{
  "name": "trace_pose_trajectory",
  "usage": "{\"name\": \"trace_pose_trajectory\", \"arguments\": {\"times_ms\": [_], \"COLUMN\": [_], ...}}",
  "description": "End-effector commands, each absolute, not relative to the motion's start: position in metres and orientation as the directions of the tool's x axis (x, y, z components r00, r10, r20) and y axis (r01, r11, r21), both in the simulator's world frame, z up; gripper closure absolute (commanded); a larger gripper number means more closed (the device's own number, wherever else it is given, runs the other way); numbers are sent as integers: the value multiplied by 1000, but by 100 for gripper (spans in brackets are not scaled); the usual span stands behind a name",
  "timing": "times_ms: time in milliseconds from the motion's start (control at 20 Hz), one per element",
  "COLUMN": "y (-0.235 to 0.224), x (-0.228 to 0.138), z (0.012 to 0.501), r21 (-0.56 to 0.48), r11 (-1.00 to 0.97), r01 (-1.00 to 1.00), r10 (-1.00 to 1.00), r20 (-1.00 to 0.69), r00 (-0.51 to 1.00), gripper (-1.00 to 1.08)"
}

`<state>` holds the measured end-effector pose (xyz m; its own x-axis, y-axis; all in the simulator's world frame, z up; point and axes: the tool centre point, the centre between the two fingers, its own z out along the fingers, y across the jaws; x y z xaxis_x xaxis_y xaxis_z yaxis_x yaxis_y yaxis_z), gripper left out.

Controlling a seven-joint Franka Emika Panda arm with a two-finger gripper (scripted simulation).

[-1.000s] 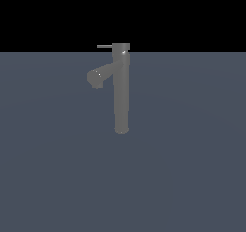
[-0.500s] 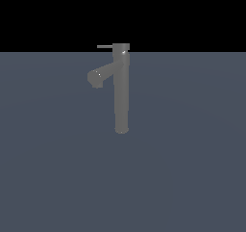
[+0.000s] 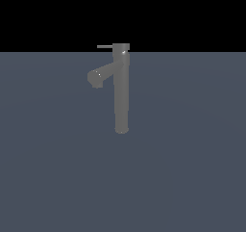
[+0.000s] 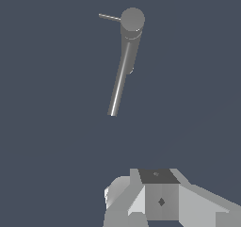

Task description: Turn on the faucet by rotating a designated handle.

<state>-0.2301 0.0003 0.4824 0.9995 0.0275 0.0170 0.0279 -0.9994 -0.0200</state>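
On the flat grey floor (image 3: 53, 178), the thin handle (image 3: 104, 46) points toward the exterior view's left from the cap of the upright faucet (image 3: 121, 91), above its angled spout (image 3: 102, 75), while the gripper (image 4: 160, 200) shows only partly in the wrist view, well apart from the faucet, its jaws' opening impossible to tell.

The exterior view looks level across the flat grey floor (image 3: 57, 178) from the side, far enough to take in the whole faucet (image 3: 121, 91) upright, its handle (image 3: 104, 46) pointing to the exterior view's left. The wrist view looks steeply down from above, over part of the gripper's body. Both views share the faucet, handle and floor.
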Motion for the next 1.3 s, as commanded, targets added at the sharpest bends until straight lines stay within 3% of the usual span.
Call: {"name": "trace_pose_trajectory", "arguments": {"times_ms": [0,600,1250], "y": [1,8,24], "x": [-222,-148,-45], "z": [481,459,397], "r21": [-17,2,13], "r11": [-1000,-999,-992], "r01": [21,-44,-127], "r10": [20,-44,-127], "r20": [16,11,7], "r00": [1000,999,992], "gripper": [108,108,108]}}
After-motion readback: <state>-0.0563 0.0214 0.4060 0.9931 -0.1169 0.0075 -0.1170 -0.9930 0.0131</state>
